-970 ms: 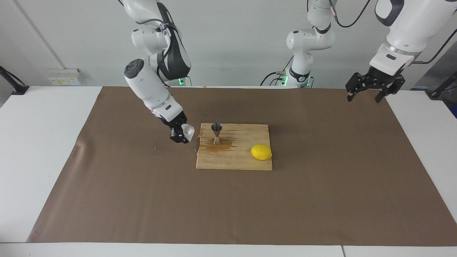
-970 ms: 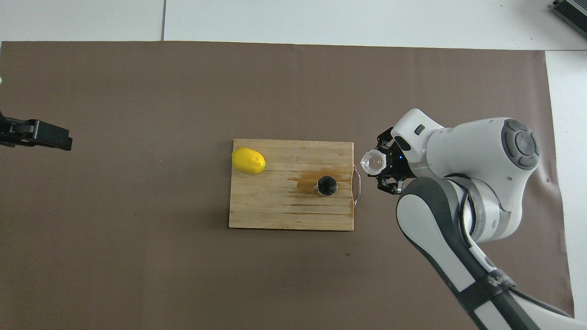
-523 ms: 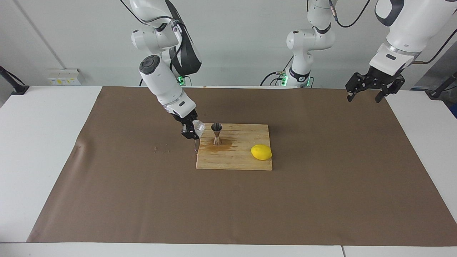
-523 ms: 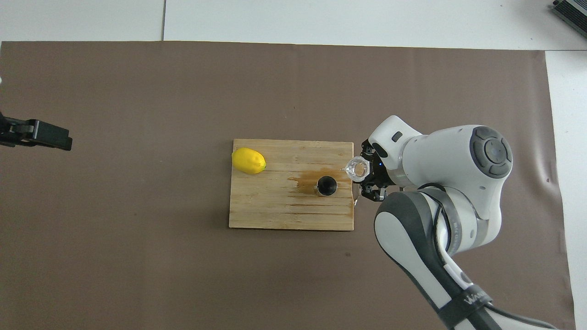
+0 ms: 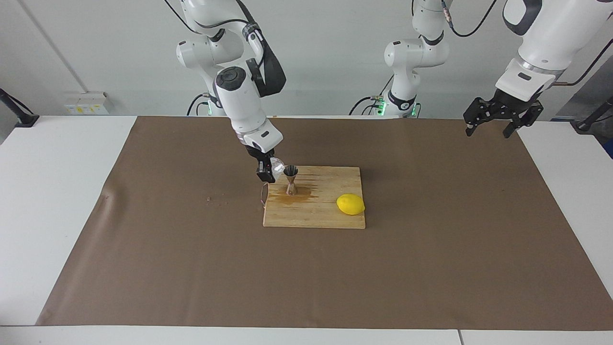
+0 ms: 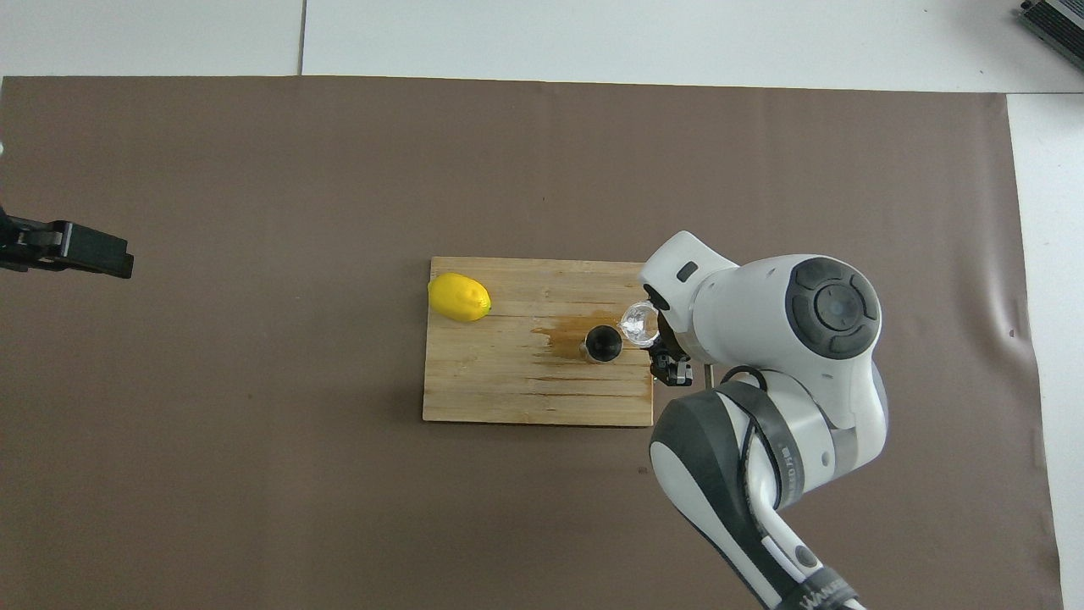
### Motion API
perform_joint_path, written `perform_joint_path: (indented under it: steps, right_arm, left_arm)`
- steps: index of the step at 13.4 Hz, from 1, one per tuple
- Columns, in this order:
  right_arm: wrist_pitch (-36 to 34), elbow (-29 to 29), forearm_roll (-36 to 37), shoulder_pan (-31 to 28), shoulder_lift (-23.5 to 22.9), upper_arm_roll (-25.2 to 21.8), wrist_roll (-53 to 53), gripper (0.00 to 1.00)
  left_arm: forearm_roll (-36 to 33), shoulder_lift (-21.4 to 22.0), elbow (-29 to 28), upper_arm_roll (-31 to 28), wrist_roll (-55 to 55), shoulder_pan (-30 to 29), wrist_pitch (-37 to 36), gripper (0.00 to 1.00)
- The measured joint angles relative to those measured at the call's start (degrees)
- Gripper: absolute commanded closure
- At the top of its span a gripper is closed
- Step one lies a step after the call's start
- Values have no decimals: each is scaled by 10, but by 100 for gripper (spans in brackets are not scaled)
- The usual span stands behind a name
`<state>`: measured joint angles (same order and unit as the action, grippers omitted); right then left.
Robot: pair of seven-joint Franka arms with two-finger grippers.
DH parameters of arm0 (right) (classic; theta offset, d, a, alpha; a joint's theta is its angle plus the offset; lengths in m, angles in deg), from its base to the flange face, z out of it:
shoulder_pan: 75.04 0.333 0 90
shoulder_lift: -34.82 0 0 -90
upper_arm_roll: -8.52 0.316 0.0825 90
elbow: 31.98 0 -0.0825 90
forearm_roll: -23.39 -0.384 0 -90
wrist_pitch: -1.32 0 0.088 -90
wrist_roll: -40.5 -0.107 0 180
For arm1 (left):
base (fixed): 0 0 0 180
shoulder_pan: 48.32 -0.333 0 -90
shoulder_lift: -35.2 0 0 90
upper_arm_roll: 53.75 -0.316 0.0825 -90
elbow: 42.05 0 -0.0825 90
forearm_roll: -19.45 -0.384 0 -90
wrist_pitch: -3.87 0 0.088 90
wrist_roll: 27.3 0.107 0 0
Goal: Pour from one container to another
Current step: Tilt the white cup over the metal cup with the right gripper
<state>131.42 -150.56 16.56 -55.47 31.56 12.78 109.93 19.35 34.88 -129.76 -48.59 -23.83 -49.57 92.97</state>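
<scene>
Cup (image 5: 277, 166) now closer beside jigger (image 5: 290, 179)

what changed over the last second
The right gripper, shut on the plastic cup, carried it from beside the cutting board in over its edge, up to the jigger. Jigger, lemon and the waiting left gripper stayed put.

1. Bench (image 5: 57, 201): white top, visible at both ends.
2. Brown paper sheet (image 5: 431, 268) lies flat on bench, covering most of it.
3. Wooden cutting board (image 5: 325, 215) rests on sheet, mid-bench.
4. Small crumbs (image 5: 213, 201) on sheet beside board, toward the right arm's end.
</scene>
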Motion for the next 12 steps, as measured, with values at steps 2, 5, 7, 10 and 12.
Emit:
perform_joint_path:
  steps: [2,5,7,10,12]
  right_arm:
    - [0,0,31,10,1,0,-22,81]
    - [0,0,58,12,4,0,-29,81]
    - [-1,0,80,12,5,2,-30,81]
    - [-4,0,131,13,8,17,-56,81]
    - [-6,0,156,13,10,26,-65,81]
  left_arm:
    - [0,0,0,0,0,0,0,0]
    - [0,0,0,0,0,0,0,0]
    - [0,0,0,0,0,0,0,0]
    - [0,0,0,0,0,0,0,0]
    - [0,0,0,0,0,0,0,0]
